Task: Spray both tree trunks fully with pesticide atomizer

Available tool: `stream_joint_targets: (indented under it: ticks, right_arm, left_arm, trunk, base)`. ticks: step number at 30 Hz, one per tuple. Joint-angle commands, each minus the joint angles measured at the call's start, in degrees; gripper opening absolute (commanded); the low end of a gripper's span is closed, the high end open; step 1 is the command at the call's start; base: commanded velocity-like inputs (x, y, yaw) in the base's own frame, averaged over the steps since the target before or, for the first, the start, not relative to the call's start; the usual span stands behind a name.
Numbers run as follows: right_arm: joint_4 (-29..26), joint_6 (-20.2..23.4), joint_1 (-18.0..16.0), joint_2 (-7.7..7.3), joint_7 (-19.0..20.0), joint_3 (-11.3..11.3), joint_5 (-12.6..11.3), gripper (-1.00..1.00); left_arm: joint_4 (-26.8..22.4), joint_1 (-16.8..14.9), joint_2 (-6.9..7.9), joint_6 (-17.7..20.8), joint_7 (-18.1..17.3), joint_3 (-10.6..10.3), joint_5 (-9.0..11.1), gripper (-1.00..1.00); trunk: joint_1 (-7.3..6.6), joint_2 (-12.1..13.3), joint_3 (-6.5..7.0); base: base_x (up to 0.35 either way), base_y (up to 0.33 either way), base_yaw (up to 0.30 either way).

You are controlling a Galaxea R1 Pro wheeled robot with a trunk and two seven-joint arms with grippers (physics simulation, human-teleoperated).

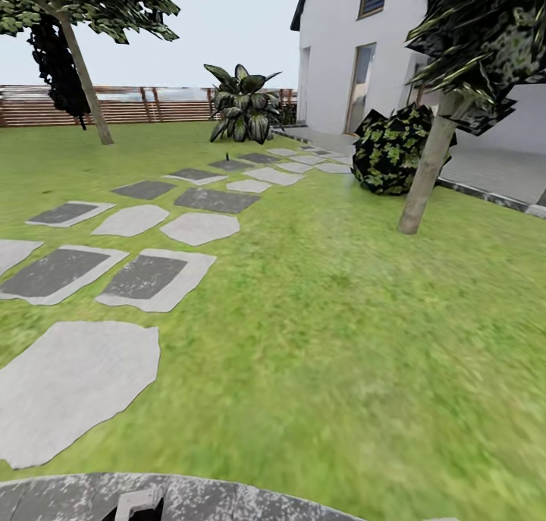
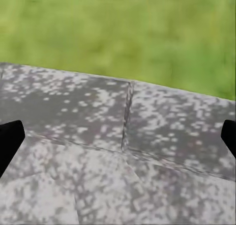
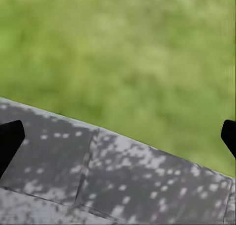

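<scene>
Both grippers, left gripper and right gripper, are spread wide and empty over the stone paving; the pesticide atomizer is unlocated, the nearer tree trunk stands at 1 o'clock.

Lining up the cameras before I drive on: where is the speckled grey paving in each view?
Head view: speckled grey paving along the bottom edge.
Left wrist view: it covers the lower part, under grass.
Right wrist view: it crosses the lower part.
Shared landmark: the green lawn bordering it.
</scene>
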Motion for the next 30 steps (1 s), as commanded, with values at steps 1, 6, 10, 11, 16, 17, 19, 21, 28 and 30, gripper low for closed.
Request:
stream_joint_targets:
  ticks: [1,6,10,11,16,17,19,21,28,30]
  right_arm:
    - [0.0,0.0,0.0,0.00,0.0,0.0,0.0,1.00]
    - [0.0,0.0,0.0,0.03,-0.1,0.0,0.0,1.00]
    - [0.0,0.0,0.0,0.07,-0.1,0.0,0.0,1.00]
    - [0.0,0.0,0.0,0.06,-0.1,0.0,0.0,1.00]
    - [0.0,0.0,0.0,0.03,-0.1,-0.1,0.0,1.00]
    - [0.0,0.0,0.0,0.05,-0.1,-0.1,0.0,1.00]
    - [0.0,0.0,0.0,0.04,-0.1,-0.1,0.0,1.00]
    - [0.0,0.0,0.0,0.06,-0.1,-0.1,0.0,1.00]
    - [0.0,0.0,0.0,0.04,-0.1,-0.1,0.0,1.00]
    - [0.0,0.0,0.0,0.04,-0.1,-0.1,0.0,1.00]
  left_arm:
    - [0.0,0.0,0.00,0.0,0.0,0.0,0.0,1.00]
    - [0.0,0.0,0.06,0.0,0.0,0.1,0.0,1.00]
    - [0.0,0.0,0.06,0.0,0.0,0.1,0.0,1.00]
    - [0.0,0.0,0.06,0.0,0.0,0.1,0.0,1.00]
    - [0.0,0.0,0.01,0.0,0.0,0.1,0.0,1.00]
    - [0.0,0.0,0.01,0.0,0.0,0.1,0.0,1.00]
    - [0.0,0.0,0.03,0.0,0.0,0.1,0.0,1.00]
    - [0.0,0.0,0.06,0.0,0.0,0.1,0.0,1.00]
    - [0.0,0.0,0.47,0.0,0.0,0.0,0.0,1.00]
    - [0.0,0.0,0.50,0.0,0.0,0.1,0.0,1.00]
  trunk:
    - [0.00,0.0,-0.04]
    - [0.00,0.0,-0.30]
    - [0.00,0.0,-0.52]
    - [0.00,0.0,-0.58]
    - [0.00,0.0,-0.84]
    - [0.00,0.0,-0.87]
    - [0.00,0.0,-0.90]
    - [0.00,0.0,-0.91]
    - [0.00,0.0,-0.92]
    - [0.00,0.0,-0.92]
  base:
    - [0.312,0.137,0.147]
    - [0.313,0.119,0.188]
    - [0.314,0.110,0.201]
    - [0.314,0.117,0.203]
    - [0.311,0.147,0.174]
    - [0.306,0.167,0.070]
    - [0.305,0.170,0.040]
    - [0.304,0.172,0.017]
    - [0.309,0.140,0.004]
    - [0.317,0.111,0.001]
